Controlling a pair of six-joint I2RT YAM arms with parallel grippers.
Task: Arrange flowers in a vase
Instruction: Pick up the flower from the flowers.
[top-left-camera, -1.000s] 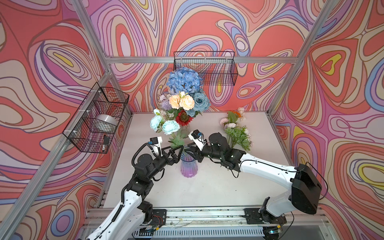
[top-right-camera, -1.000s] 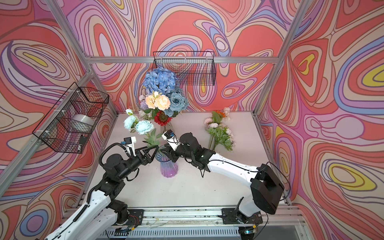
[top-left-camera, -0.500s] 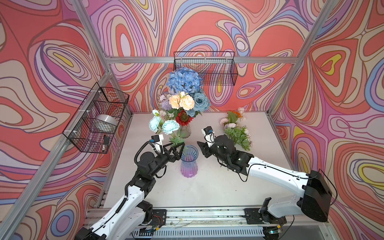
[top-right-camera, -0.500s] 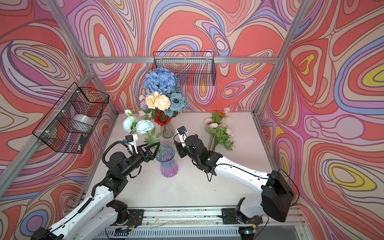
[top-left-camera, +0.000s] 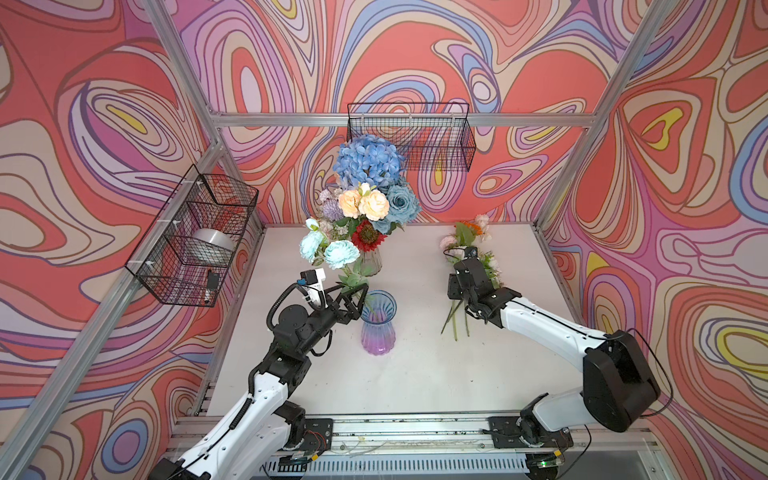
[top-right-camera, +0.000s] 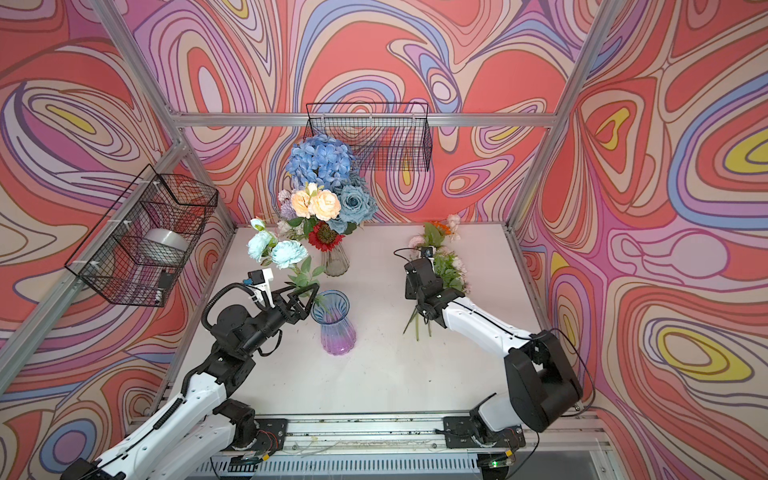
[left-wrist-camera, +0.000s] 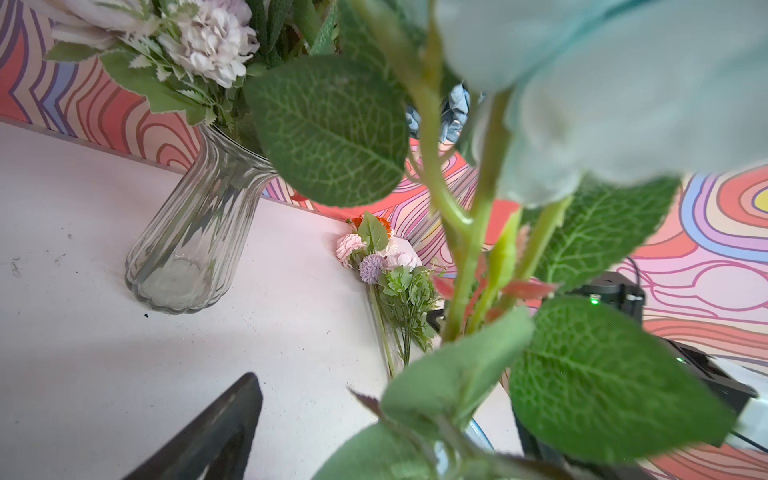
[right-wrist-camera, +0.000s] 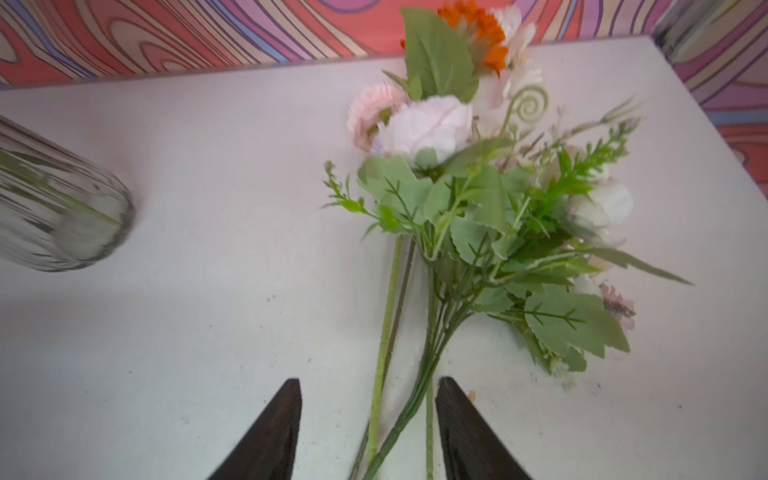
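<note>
Beside the vase (top-left-camera: 376, 332), leaves (top-left-camera: 351, 282) crowd the wide left end effector (top-left-camera: 359, 301); right end effector (right-wrist-camera: 368, 380) parted over flowers (right-wrist-camera: 478, 208).

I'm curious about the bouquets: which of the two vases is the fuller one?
The clear ribbed glass vase at the back, crowded with blooms; the blue-purple vase in front of it holds just the aqua roses.

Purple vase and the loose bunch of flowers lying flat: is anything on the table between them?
No. Between the purple vase and the loose bunch the table is bare; both top views show it.
</note>
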